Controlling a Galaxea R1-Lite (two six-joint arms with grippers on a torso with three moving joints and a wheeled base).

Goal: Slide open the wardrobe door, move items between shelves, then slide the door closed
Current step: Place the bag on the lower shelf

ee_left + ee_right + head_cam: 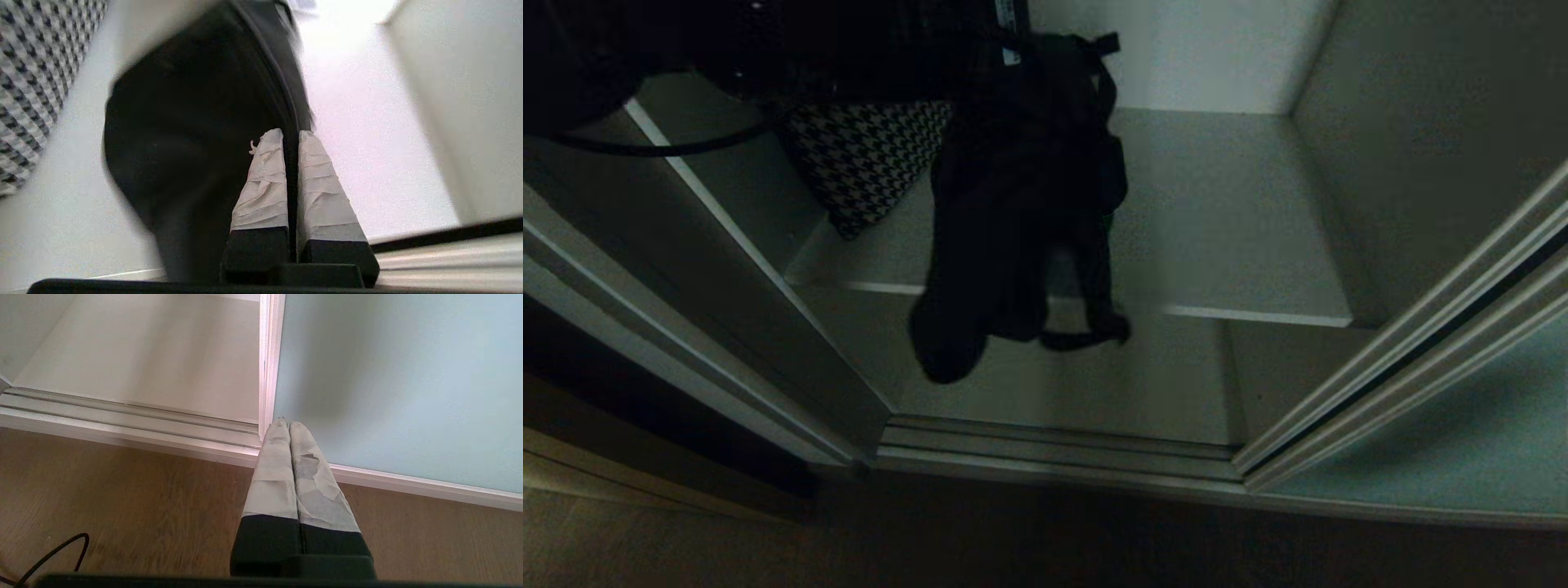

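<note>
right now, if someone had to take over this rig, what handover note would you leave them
Left claw: shut on the strap of the black bag, which hangs clear of the shelf in the open wardrobe.
Right claw: shut, empty, parked low above the wood floor near the edge of the sliding door.
Other things: a houndstooth cushion sits at the shelf's left end.
Done: door slid open to the right, bag picked up.
Left: set the bag on its target shelf, let go, pull the arm out, slide the door shut.
</note>
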